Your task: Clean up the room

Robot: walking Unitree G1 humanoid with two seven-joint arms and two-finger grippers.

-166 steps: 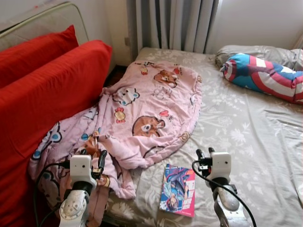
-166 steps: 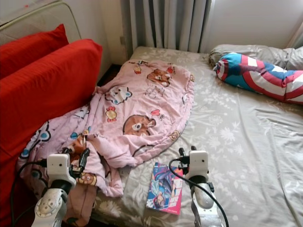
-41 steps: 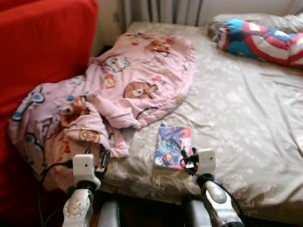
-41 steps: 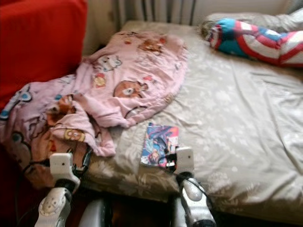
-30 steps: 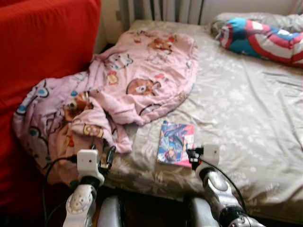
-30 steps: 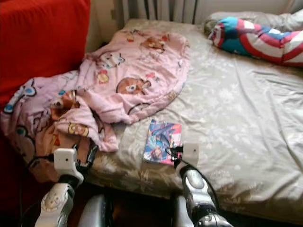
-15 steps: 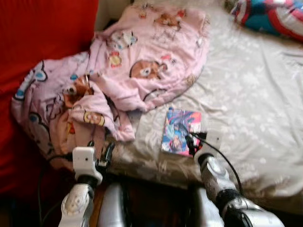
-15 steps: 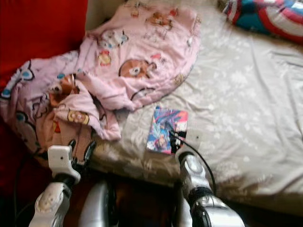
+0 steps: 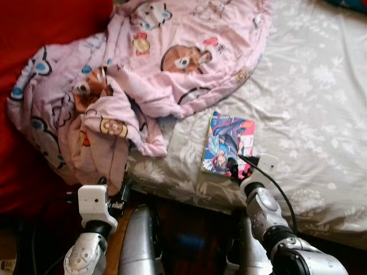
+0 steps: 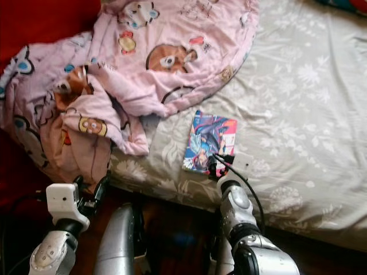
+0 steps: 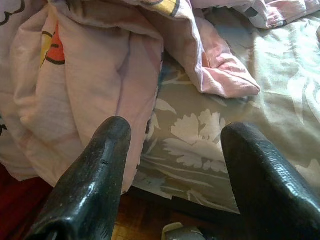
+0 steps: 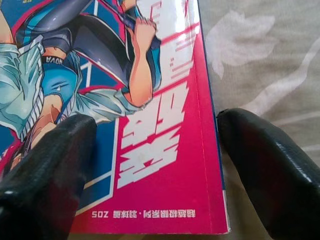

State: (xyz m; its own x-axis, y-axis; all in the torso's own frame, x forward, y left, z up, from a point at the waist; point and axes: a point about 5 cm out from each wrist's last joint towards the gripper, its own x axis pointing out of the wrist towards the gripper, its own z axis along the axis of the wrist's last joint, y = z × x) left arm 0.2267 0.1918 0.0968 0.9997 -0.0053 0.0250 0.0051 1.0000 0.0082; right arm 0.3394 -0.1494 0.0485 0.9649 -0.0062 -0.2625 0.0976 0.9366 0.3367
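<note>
Book [image 12: 150, 115] between right claw [image 12: 155, 185] fingers

Covering bed: grey-beige sheet [image 9: 321, 86] with pale floral print, creasing lightly, draping over near edge.
Standing along bed's left side: red sofa [image 9: 34, 23], fabric plain, running down into shade near floor.
Lying below bed edge: dark wooden floor [image 9: 183, 240], catching faint bluish reflection; showing warmer brown in left wrist view [image 11: 125, 232].
Peeking in at far right corner: blue scrap [image 9: 351, 3], too small for telling.
</note>
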